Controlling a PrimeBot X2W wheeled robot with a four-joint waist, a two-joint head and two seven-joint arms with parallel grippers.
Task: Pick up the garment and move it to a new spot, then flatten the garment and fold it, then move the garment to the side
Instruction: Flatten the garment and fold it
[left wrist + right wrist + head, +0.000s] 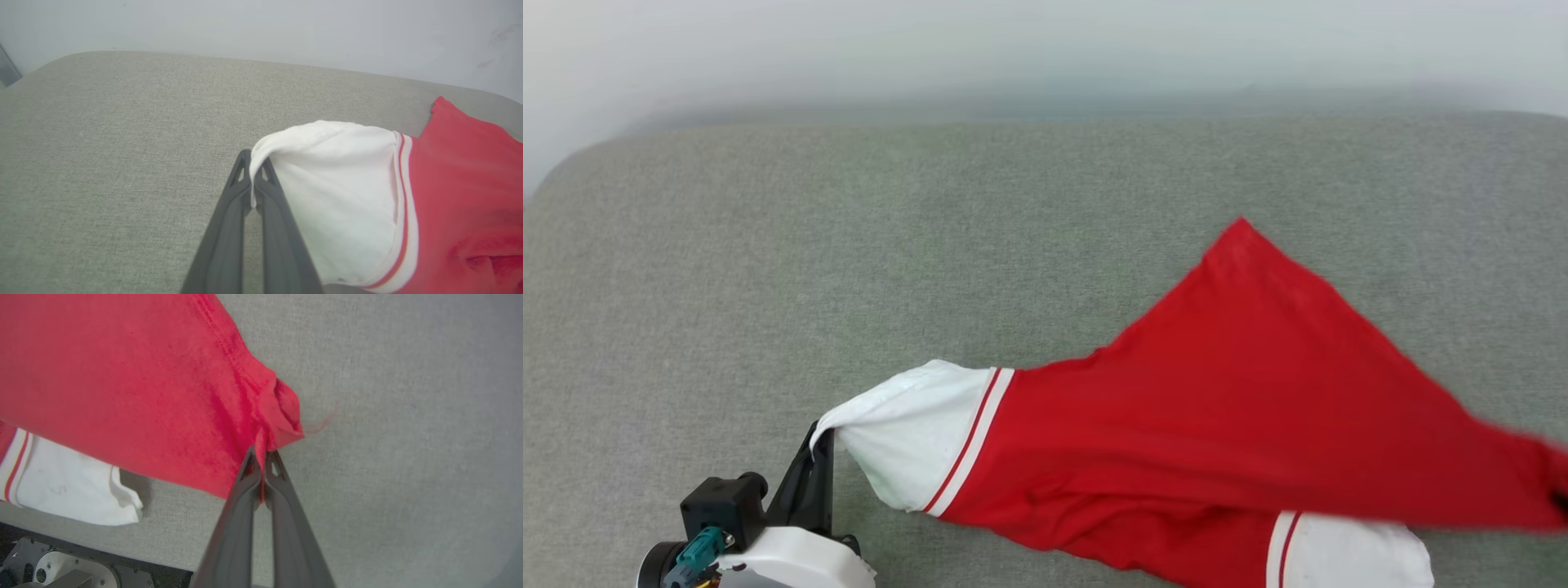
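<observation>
Where the left gripper [254, 163] meets the cloth, its two dark fingers [229, 237] are pressed together on the cuff of a white sleeve [327, 196], with a thin edge of fabric caught between the tips. Just beyond that sleeve, to this gripper's right, a red-and-white striped trim [404, 204] joins it to the red body of the garment [1217, 408], which stretches in a raised sheet across to the right gripper [263, 457]. That gripper's fingers are likewise clamped tight, on a bunched red edge that puckers just past their tips. Under the stretched cloth, to the right gripper's left in its wrist view, a second white sleeve [69, 490] lies on the grey fabric surface [849, 245], and part of the robot's base [53, 571] shows in that view's lower left corner. Farther ahead of both grippers, one red corner [1240, 229] reaches out over the surface; whether it rests there I cannot tell. Beyond the surface's rounded far edge stands a pale wall [261, 24].
</observation>
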